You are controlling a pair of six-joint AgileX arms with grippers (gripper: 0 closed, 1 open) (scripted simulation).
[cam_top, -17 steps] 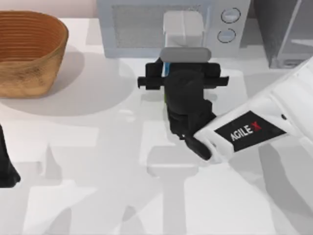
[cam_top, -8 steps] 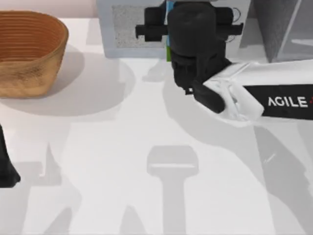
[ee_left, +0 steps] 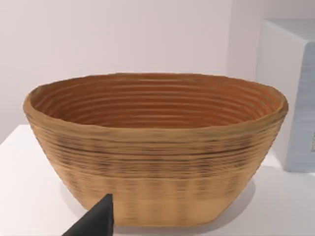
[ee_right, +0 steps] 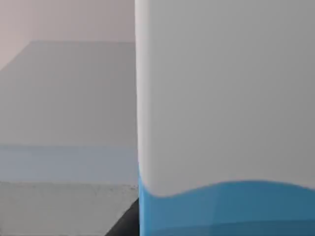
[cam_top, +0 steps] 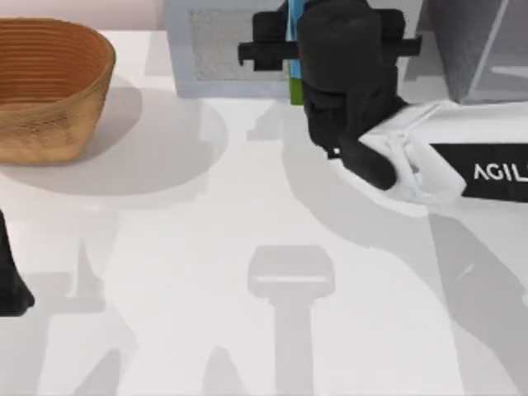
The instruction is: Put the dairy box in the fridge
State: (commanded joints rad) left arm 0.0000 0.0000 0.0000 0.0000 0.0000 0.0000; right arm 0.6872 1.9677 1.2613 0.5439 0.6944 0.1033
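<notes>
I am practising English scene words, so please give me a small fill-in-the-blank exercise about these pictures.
1. The right gripper holds the dairy box, whose top is ____.
2. In the top view, the woven ____ stands at the table's left side.
3. The box hangs in front of the light grey ____ with round knobs.
4. The fridge, at the top view's ____ edge, does not yet hold the box.

Missing words: white; basket; microwave; right
</notes>
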